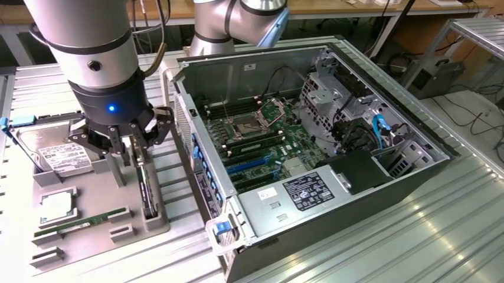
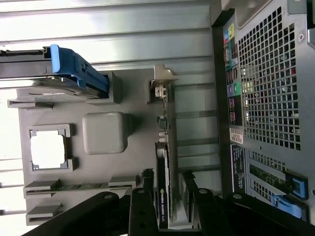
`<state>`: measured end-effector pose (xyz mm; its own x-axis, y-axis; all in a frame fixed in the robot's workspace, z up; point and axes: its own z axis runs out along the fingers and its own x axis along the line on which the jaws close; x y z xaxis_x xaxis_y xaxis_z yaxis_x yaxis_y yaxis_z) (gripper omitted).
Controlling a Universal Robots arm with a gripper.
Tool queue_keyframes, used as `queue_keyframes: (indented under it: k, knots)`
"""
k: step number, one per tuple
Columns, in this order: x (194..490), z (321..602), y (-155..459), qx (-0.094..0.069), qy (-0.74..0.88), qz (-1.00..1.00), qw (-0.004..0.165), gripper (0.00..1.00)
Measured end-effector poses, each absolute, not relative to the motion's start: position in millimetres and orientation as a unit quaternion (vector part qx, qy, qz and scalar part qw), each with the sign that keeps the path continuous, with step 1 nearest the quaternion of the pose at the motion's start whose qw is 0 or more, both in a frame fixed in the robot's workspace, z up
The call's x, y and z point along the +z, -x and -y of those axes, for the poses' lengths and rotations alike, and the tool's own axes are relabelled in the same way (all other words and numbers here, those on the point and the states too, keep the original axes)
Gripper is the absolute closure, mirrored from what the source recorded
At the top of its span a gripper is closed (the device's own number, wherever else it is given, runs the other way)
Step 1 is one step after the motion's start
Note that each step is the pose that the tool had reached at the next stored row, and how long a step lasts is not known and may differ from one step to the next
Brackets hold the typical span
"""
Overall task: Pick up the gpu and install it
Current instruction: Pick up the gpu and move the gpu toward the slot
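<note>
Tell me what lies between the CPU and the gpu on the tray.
A raised gray block stands between the CPU and the gpu, seen in the wrist view.

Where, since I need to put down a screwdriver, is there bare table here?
Bare ribbed table lies on the exterior view's right of the computer case, plus a strip along the grey tray's near edge. Crowded: the tray itself, and the gap to the case where the gripper hangs over the gpu.
</note>
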<state>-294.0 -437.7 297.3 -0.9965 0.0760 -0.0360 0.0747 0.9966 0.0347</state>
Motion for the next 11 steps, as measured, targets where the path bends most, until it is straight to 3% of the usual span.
queue_keyframes:
  k: [11]
  knots:
    - [275, 439, 296, 0.017, -0.038, -0.999, 0.02, 0.64]
